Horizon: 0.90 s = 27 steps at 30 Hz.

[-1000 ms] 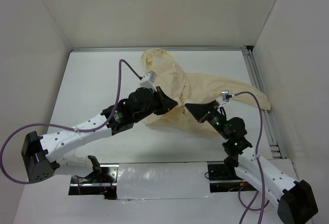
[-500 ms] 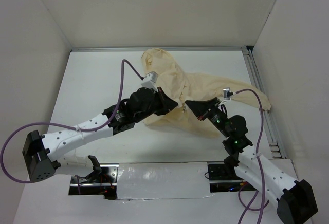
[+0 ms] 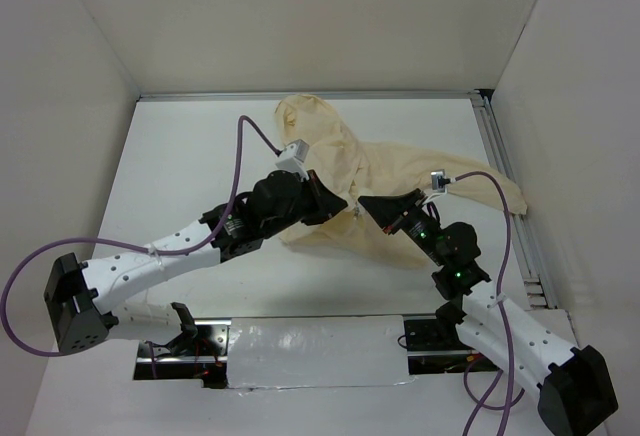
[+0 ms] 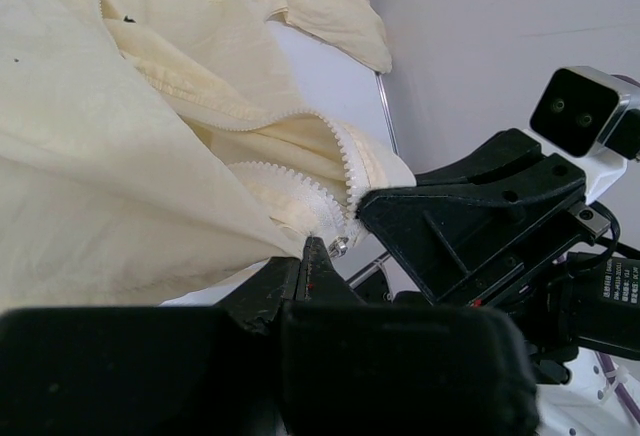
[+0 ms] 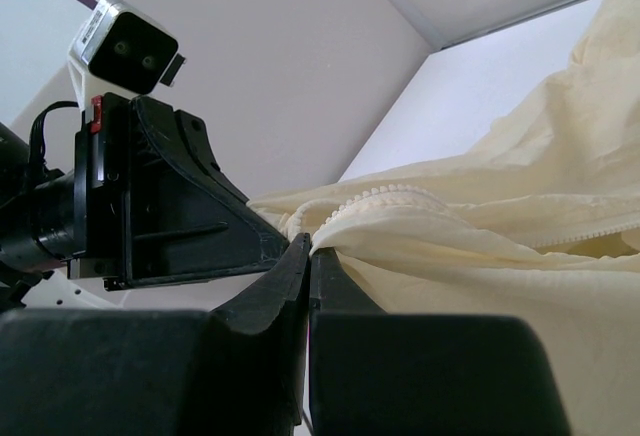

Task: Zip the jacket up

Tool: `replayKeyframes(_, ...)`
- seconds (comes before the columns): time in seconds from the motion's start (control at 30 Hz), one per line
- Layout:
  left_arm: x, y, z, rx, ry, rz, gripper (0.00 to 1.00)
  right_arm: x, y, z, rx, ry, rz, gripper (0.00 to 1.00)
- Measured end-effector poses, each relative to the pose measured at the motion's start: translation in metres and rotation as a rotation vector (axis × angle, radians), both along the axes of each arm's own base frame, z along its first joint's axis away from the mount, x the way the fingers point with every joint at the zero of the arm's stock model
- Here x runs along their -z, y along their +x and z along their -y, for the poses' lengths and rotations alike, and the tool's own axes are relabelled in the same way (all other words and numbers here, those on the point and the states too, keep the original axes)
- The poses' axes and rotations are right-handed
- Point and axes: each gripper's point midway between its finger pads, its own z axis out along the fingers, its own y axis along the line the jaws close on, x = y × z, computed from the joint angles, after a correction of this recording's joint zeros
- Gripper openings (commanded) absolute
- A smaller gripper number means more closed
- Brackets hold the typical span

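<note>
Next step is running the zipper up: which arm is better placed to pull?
Left. The left gripper is shut right at the metal slider, below the open zipper teeth. The right gripper clamps the jacket edge beside it, likely better as the anchor.

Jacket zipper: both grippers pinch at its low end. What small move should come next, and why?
Probably the left gripper should draw the slider along the teeth, away from the right gripper. Both are shut on the jacket beside each other at the zipper's foot, and the teeth beyond gape apart.
</note>
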Motion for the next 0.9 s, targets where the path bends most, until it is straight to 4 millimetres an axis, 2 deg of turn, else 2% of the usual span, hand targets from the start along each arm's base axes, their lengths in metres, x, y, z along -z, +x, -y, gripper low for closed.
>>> replayKeyframes(0.9, 0.0095, -0.0013, 0.0006, 0.018, 0.005, -0.016, 0.0, -0.0043, 0.0034, 0.0012, 0.007, 0.003, 0.001, 0.0)
